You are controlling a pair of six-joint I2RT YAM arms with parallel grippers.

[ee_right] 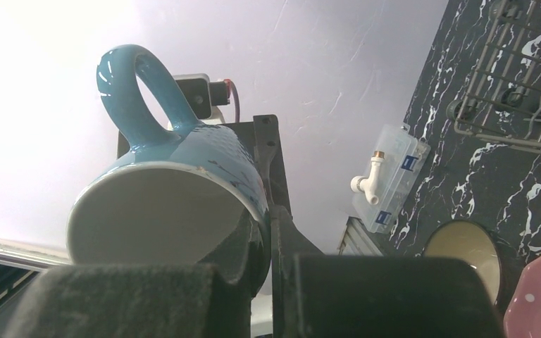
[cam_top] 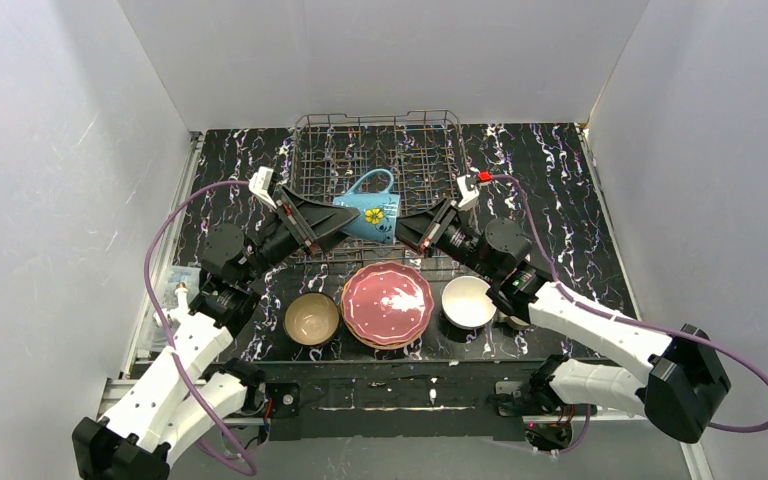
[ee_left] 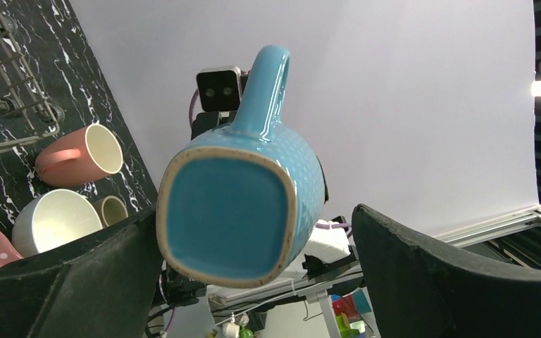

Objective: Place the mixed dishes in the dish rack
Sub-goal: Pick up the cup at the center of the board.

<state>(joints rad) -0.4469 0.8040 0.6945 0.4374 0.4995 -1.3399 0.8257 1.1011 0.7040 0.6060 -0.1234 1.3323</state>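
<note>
A glossy teal ceramic mug (cam_top: 372,212) with a yellow flower on its side hangs in the air on its side, handle to the back, over the near edge of the grey wire dish rack (cam_top: 380,135). The right tool (cam_top: 400,228) is pressed together on the mug's rim, one finger inside the white mouth and one outside. The left tool (cam_top: 343,222) is spread wide, with a black finger on either side of the mug's square base; whether the fingers touch it cannot be told. On the black marbled desk (cam_top: 560,200), near the arms, sit a tan bowl (cam_top: 311,319), a dark-pink scalloped plate (cam_top: 387,303) on top of a stack, and a white bowl (cam_top: 468,301). A pink mug (ee_left: 77,156) stands upright beside the rack.
</note>
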